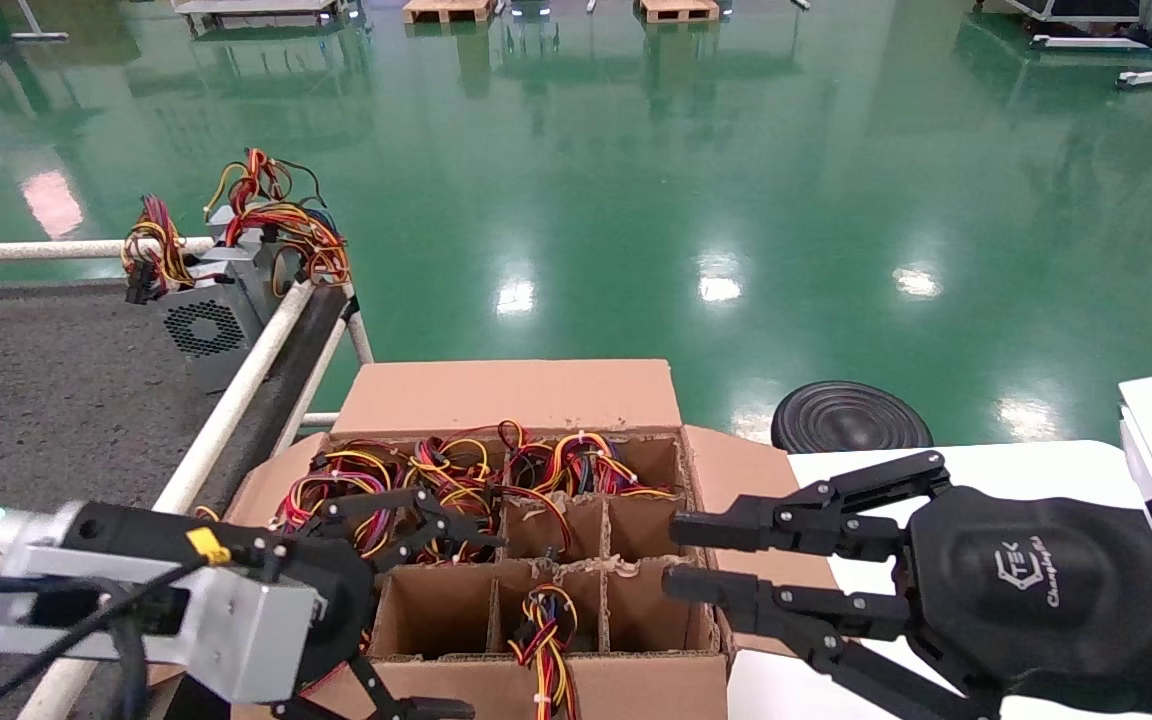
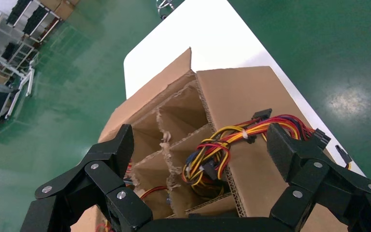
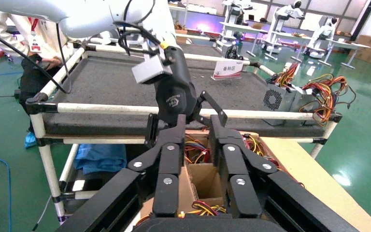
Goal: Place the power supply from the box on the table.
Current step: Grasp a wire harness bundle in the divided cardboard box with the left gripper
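In the head view, the box stands in the middle, its flaps open and a cardboard grid dividing it into cells. Wires in red, yellow and black fill the far cells and the left ones; one more bundle rises from a near cell. No metal case shows in the box, so I cannot tell which cell holds the power supply. Left of the box is the table, with a white rail between them. On the table's far corner stands a grey unit with a fan grille. Right of the box is a white tabletop, and behind it a black round disc lies on the floor. The left gripper hangs over the box's near left part, fingers apart. The right gripper reaches from the right over the box's right edge, fingers a little apart, holding nothing.

In the left wrist view, the left gripper's fingers stand wide apart, with the wires hanging over the box wall between them.

In the right wrist view, the right gripper's fingers are close together but not touching, above the box cells. Beyond them the left arm bends down over the box, with the table behind.
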`<state>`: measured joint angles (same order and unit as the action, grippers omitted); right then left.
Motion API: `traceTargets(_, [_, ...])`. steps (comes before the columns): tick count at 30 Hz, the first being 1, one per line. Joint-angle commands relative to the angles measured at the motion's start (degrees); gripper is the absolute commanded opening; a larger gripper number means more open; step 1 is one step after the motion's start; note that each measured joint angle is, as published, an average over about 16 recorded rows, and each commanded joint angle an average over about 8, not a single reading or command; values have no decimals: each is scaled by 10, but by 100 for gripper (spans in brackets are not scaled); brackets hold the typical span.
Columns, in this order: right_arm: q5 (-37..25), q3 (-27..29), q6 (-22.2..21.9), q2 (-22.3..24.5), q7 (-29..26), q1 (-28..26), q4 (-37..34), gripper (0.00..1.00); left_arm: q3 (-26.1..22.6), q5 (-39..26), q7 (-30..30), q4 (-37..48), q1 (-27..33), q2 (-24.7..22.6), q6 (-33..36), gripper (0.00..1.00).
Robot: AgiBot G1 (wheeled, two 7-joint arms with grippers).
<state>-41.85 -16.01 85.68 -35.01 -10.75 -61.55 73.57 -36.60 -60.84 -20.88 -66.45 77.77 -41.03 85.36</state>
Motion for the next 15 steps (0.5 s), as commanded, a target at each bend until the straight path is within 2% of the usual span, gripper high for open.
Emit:
traceTargets(1, [0,0,0,0,0,0,0,0,-11,1,-19,12,1,-6,-1,100])
traceTargets(15, [0,0,0,0,0,0,0,0,-59,-1,-86,73,11,-36,4,100])
